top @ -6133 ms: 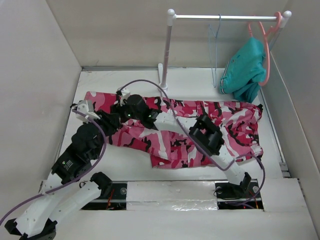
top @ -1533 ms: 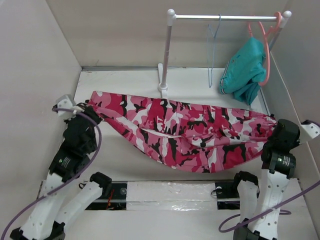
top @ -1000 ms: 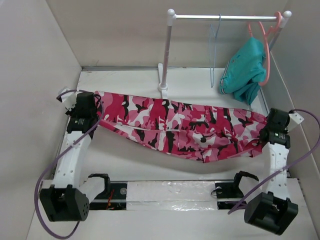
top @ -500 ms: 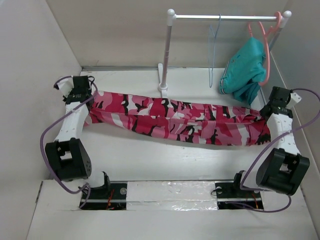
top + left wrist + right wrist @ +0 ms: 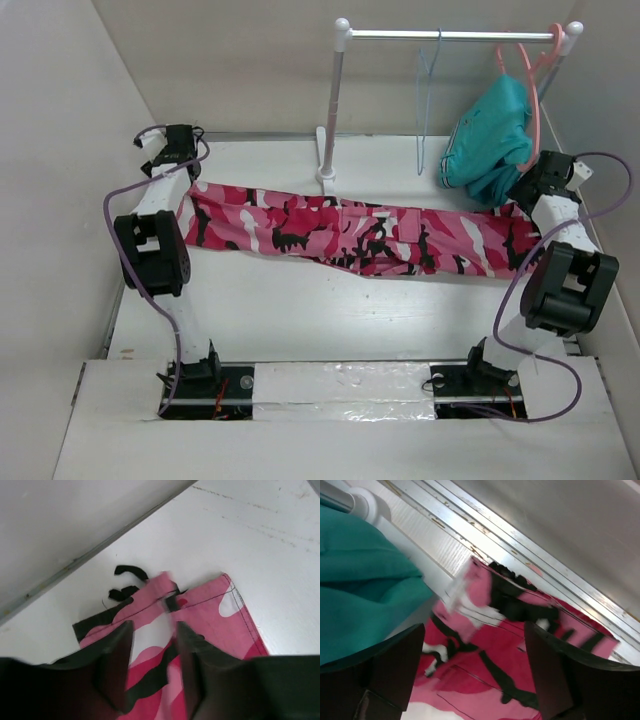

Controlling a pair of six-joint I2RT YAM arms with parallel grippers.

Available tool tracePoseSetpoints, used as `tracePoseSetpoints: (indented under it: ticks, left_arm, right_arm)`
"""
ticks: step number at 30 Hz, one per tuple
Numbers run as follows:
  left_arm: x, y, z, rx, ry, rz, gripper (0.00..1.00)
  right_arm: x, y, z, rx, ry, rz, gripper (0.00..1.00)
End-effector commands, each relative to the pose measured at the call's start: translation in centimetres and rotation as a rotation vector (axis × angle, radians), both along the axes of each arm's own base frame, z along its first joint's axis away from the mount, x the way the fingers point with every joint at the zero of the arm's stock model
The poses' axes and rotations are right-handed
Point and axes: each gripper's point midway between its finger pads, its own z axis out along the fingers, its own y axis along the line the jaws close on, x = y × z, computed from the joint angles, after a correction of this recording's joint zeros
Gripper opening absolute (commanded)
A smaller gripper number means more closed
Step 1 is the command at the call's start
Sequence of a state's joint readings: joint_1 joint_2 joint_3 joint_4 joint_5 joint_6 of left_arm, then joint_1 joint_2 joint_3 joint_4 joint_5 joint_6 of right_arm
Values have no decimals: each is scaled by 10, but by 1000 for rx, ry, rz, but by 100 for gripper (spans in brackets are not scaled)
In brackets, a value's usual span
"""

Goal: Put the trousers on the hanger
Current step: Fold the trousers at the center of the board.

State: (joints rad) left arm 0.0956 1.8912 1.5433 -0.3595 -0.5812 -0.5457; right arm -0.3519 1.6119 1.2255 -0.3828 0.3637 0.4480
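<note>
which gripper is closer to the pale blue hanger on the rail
Right. The right gripper is just right of the hanger and nearer the arm bases, by the teal garment; the left gripper is far off to its left.

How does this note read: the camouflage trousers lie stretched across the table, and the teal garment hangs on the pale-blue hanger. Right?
Wrong on the hanger. The teal garment hangs on the coral-pink hanger; the pale-blue hanger hangs bare on the rail, as the top external view shows. The trousers do lie stretched across the table.
</note>
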Motion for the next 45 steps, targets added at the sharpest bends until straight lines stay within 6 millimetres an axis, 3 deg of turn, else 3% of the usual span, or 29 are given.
tracePoseSetpoints:
  ticks: [1,3,5,6,7,8,9,10,11,12,13,14,15,16,18,21,22,23,24,25,26,29,31,36,39,40,42,45]
  left_arm:
    - [18,2,19,16,-38,-18,44]
    - [21,-5,28,9,-70,-30,59]
    - [18,-10,29,-5,-108,-50,66]
    - [14,-17,47,-9,-158,-68,69]
    - [9,-19,50,-17,-179,-73,69]
    - [0,-24,40,-44,-181,-79,69]
    - [-9,-28,56,-56,-229,-87,64]
    - [-14,-32,56,-71,-245,-102,59]
    - [-28,-40,36,-109,-218,-127,55]
    - [-38,-45,44,-129,-253,-129,52]
    - [-43,-48,37,-139,-249,-150,52]
    - [-52,-52,21,-151,-222,-163,51]
    - [-57,-48,13,-158,-193,-147,46]
    - [-60,-44,4,-169,-160,-131,43]
    - [-70,-33,-25,-237,-47,-95,40]
    - [-82,-26,-51,-275,23,-78,39]
    - [-85,-25,-55,-273,29,-77,40]
    - [-87,-27,-58,-276,30,-83,42]
    - [-86,-29,-59,-285,30,-94,52]
    - [-86,-31,-61,-295,38,-103,55]
    - [-86,-34,-69,-313,56,-108,59]
    - [-88,-34,-85,-321,108,-104,62]
    - [-88,-34,-101,-333,160,-94,63]
    - [-75,-35,-114,-354,169,-107,67]
    - [-64,-39,-121,-383,172,-122,67]
    - [-62,-40,-123,-391,170,-126,67]
    - [-56,-42,-128,-406,162,-135,66]
    - [-47,-45,-133,-421,149,-149,54]
  right_arm:
    - [27,-8,31,-46,-108,18,91]
    - [23,-4,31,-42,-135,31,98]
    - [20,5,57,-68,-233,52,100]
    - [16,9,61,-69,-257,66,100]
    - [5,16,48,-57,-243,80,100]
    - [-3,24,71,-80,-315,101,100]
    - [-10,31,72,-75,-335,123,100]
    - [-18,40,73,-75,-354,143,98]
    - [-39,49,73,-86,-395,154,79]
    - [-44,66,72,-78,-425,208,64]
    - [-53,76,68,-77,-447,234,47]
    - [-65,86,45,-65,-444,259,14]
    - [-74,100,61,-73,-533,311,3]
    - [-79,106,58,-67,-553,332,0]
    - [-96,116,47,-63,-541,367,0]
    - [-115,112,17,-71,-428,344,0]
    - [-119,108,10,-75,-404,337,4]
    - [-123,105,0,-61,-373,323,21]
    - [-125,105,-8,-43,-361,322,32]
    - [-128,104,-21,-19,-341,313,44]
    - [-129,99,-24,-3,-349,304,63]
    - [-133,89,-37,24,-341,248,81]
    - [-136,79,-39,45,-338,215,85]
    - [-135,65,-57,107,-338,146,89]
    - [-124,56,-53,138,-347,110,87]
    - [-122,56,-62,176,-316,98,87]
    - [-116,52,-64,200,-330,78,85]
    - [-110,44,-71,208,-345,36,77]
